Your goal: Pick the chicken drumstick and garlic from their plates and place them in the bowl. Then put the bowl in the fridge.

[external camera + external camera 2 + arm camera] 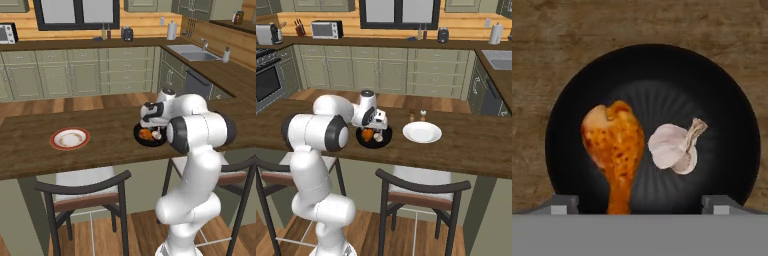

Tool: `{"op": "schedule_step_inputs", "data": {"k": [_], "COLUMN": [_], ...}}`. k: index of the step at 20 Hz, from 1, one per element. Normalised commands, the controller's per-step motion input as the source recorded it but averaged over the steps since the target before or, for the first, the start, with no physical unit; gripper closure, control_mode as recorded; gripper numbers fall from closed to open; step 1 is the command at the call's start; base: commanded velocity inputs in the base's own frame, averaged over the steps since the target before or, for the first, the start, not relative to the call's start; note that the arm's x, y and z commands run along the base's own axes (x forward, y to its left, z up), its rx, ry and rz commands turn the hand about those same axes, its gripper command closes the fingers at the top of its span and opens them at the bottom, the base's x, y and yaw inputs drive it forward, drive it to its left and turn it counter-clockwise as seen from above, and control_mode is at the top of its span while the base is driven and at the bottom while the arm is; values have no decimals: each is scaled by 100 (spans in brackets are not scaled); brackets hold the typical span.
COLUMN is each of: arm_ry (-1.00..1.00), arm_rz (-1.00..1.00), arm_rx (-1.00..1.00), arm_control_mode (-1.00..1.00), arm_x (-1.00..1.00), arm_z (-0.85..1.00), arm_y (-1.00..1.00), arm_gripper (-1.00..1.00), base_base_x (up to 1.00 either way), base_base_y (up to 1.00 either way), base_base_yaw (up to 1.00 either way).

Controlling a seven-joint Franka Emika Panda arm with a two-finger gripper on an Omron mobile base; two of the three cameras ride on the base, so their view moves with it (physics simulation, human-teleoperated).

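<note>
My end effector (640, 202) hangs over the bowl (732, 100), its fingers spread wide and holding nothing. The black bowl sits on the wooden table (30, 150). Inside it the chicken drumstick (615, 150) lies just beside the garlic (673, 148). A red-rimmed plate (70, 138) rests well apart on the table to my left, and a white plate (422, 132) sits near the bowl on my right.

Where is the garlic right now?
The garlic lies inside the black bowl on the wooden counter, beside the drumstick, directly under the end effector.
</note>
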Motion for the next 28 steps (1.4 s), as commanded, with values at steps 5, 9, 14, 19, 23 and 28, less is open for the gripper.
{"op": "schedule_step_inputs", "data": {"k": [5,9,14,19,23,28], "arm_ry": [-18,-2,0,1,16,20], "arm_rz": [-19,-35,-29,-11,2,4], "arm_rx": [0,3,22,37,25,4], "arm_control_mode": [-100,-100,-100,-100,-100,-100], "arm_x": [-58,-31,-14,-11,9,48], "arm_z": [37,29,14,5,-6,-28], "arm_y": [0,-18,-52,-49,-22,-10], "arm_gripper": [-100,-100,-100,-100,-100,-100], "base_base_x": [0,0,0,0,0,0], "base_base_y": [0,0,0,0,0,0], "base_base_yaw": [0,0,0,0,0,0]}}
